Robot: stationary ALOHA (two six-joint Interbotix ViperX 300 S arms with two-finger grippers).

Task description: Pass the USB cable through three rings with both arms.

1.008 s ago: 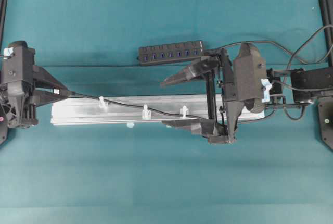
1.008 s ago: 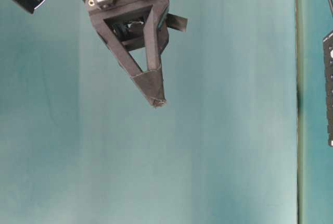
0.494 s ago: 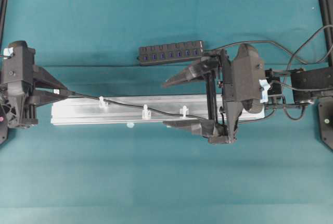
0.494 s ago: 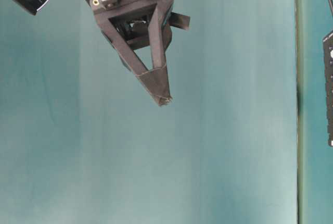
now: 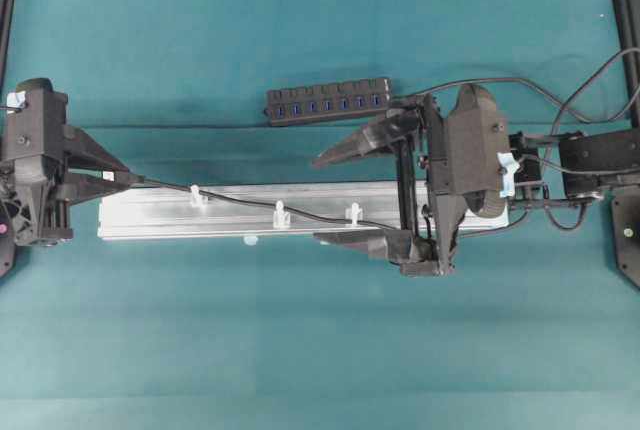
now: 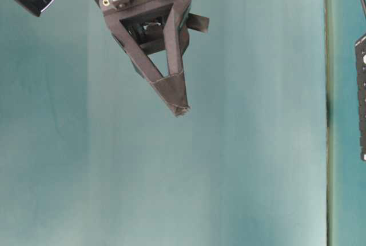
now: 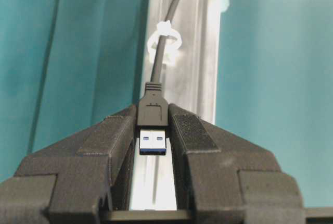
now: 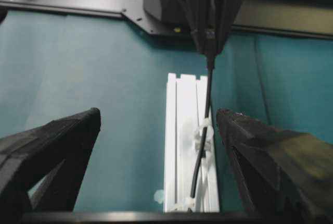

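The left pincer (image 7: pixel 153 130) is clamped on the black plug of the USB cable (image 7: pixel 153 110), its two padded fingers (image 7: pixel 190 130) pressing the plug's sides while the blue-tongued metal tip points back toward the wrist camera. In the overhead view this left pincer (image 5: pixel 128 179) sits at the left end of the silver rail (image 5: pixel 150 215), the plug just above that end.

From the plug the black cord runs right along the rail — through the three rings (image 5: pixel 280 214), small translucent white clips standing in a row on the rail's upper face. The first clip (image 7: pixel 164 41) shows plainly in the left wrist view, looped around the cord just beyond the plug. Past the third clip the cord passes under the other arm.

The right pincer (image 5: pixel 340 195) hangs over the rail's right half with its jaws spread wide apart, one finger on the far side of the rail and one on the near side, neither seen touching the cord. Its own camera looks down the rail between the two dark fingers (image 8: pixel 52 146), the cord and a clip close to the right-hand one — the left arm's closed tip faces it from the far end.

A black multi-port hub (image 5: pixel 328 101) with blue sockets lies on the teal surface (image 5: pixel 300 350) beyond the rail, well apart from it, its cord trailing right.
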